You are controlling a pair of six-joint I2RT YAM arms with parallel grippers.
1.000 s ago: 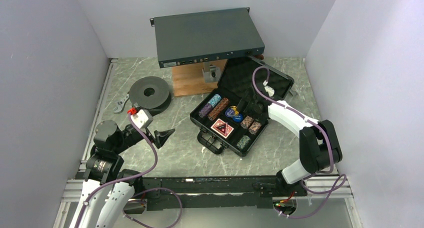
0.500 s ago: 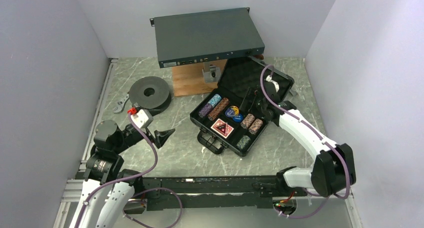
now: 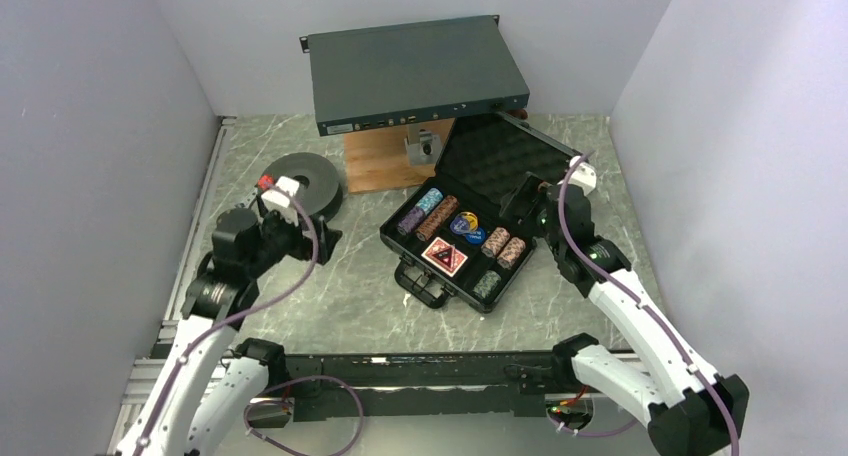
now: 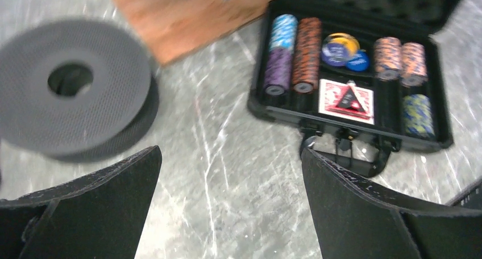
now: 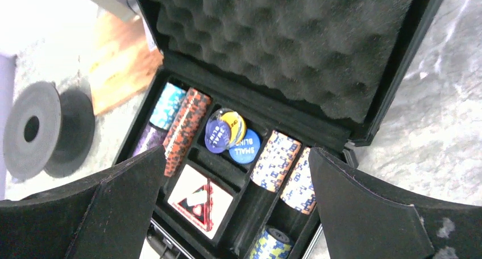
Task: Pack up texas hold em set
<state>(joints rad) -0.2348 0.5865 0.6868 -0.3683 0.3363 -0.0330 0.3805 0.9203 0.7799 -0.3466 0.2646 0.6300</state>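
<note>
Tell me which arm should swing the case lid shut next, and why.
Right. The right gripper hangs open beside the raised lid, facing its foam. The left gripper, also open, sits near the spool, farther from the case.

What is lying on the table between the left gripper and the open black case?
Nothing: only bare grey marbled tabletop separates the left gripper from the black case, as the left wrist view shows.

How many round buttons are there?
3, in one pocket of the case: yellow button behind, darker blue button overlapping it, brighter blue button in front. More may hide underneath.
</note>
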